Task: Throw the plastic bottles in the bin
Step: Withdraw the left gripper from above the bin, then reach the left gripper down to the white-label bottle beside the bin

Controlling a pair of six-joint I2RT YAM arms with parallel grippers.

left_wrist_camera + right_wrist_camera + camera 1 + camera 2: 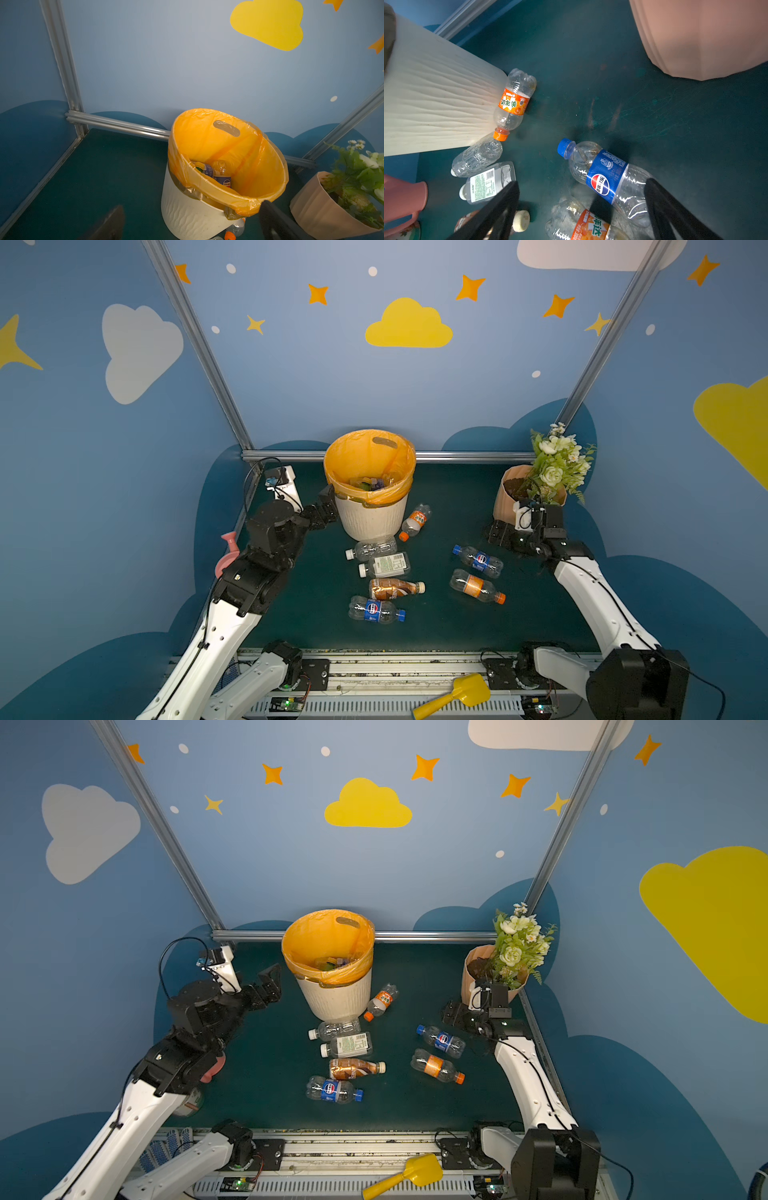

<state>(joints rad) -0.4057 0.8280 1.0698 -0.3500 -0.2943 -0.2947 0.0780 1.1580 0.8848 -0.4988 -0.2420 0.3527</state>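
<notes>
While both claws are hanging empty, the bin is standing at 12 o'clock on the green table, lined with an orange bag. At its bottom a blue-label cola bottle and a yellow-and-blue-label bottle are showing; the rest is too hidden to count.

Seven bottles are lying outside:
- The leaning orange-label bottle is resting on the bin wall at its 4 o'clock.
- The clear white-cap bottle is lying just at the bin's base at 6.
- The flat white-label bottle, brown bottle and front cola bottle are running on toward 6.
- The side cola bottle and side orange-label bottle are lying at 4 o'clock.

Left gripper is hovering at the bin's 9 o'clock, jaws wide. Right gripper is sitting low at 6 o'clock of the flower pot, jaws wide, gripping nothing. The pot is holding dark soil and white-green flowers.
</notes>
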